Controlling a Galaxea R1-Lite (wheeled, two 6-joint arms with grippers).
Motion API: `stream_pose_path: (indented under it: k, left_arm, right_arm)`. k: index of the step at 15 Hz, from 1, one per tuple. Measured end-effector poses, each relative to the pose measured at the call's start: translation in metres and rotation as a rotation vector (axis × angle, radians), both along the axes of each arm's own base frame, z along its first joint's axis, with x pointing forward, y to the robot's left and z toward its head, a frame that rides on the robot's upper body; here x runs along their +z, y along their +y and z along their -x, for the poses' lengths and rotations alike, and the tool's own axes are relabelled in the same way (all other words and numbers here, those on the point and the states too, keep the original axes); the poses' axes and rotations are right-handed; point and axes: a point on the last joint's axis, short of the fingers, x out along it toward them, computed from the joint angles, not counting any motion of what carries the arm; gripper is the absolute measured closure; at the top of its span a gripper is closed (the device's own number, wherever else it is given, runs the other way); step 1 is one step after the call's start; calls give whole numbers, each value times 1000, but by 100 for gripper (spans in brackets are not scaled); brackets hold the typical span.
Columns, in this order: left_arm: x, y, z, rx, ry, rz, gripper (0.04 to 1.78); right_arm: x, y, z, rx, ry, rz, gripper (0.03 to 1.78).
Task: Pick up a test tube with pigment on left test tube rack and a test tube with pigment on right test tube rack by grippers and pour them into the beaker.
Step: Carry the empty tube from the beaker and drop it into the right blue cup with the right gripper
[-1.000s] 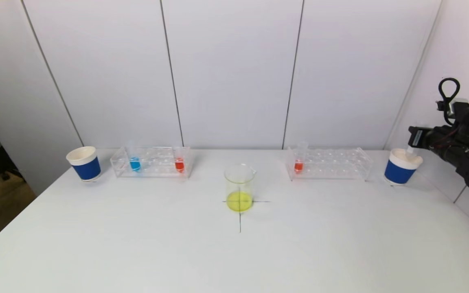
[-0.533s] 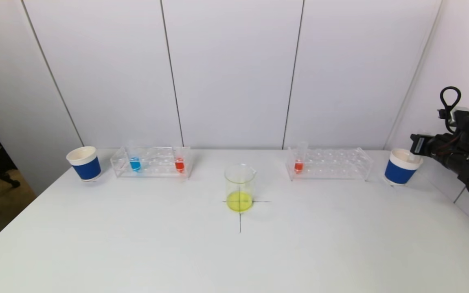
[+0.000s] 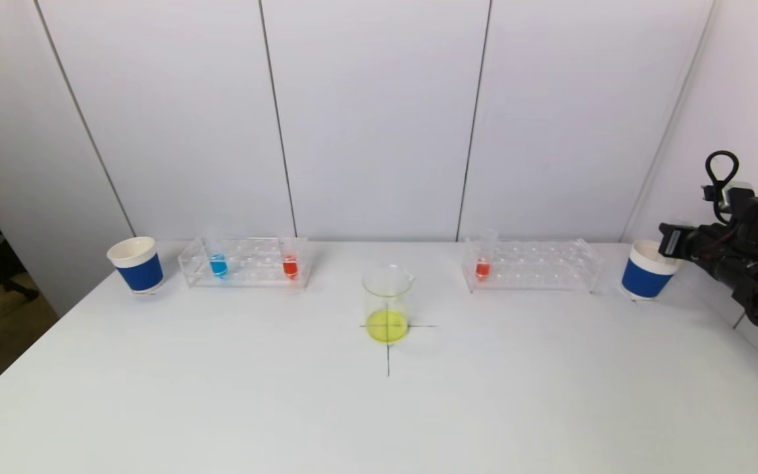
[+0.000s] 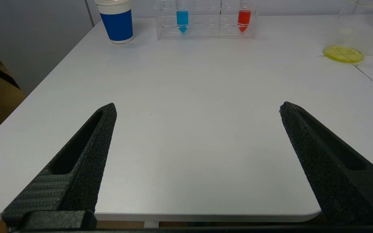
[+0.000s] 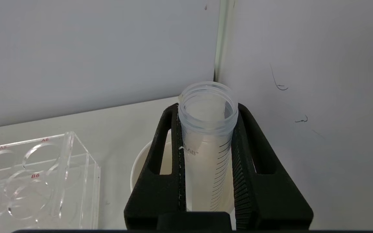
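We see the right pincer [image 5: 206, 129] clamped on an empty test tube [image 5: 206, 152] above the paper cup [image 3: 644, 271] at 3 o'clock of the counter [image 3: 379, 408]. Left pincer [image 4: 197, 110] spread apart.

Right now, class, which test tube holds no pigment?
The empty test tube clamped in the right claw above the right paper cup; the racked tubes contain blue or red.

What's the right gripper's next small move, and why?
Probably lower a little and open. The right gripper is shut on an empty test tube directly above the right paper cup, and the beaker already holds yellow liquid, so the tube looks ready to be dropped.
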Motion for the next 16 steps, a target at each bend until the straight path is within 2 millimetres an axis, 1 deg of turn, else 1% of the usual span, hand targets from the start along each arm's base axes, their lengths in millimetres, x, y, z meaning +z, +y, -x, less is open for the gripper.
stream_pose_path:
  k: [5, 16]
  left_arm:
    - [0, 0, 0, 0, 0, 0, 6]
    - [0, 0, 0, 0, 0, 0, 6]
  right_arm:
    - [-5, 3, -1, 8, 11, -3, 134]
    - [-6, 3, -1, 5, 14, -6, 134]
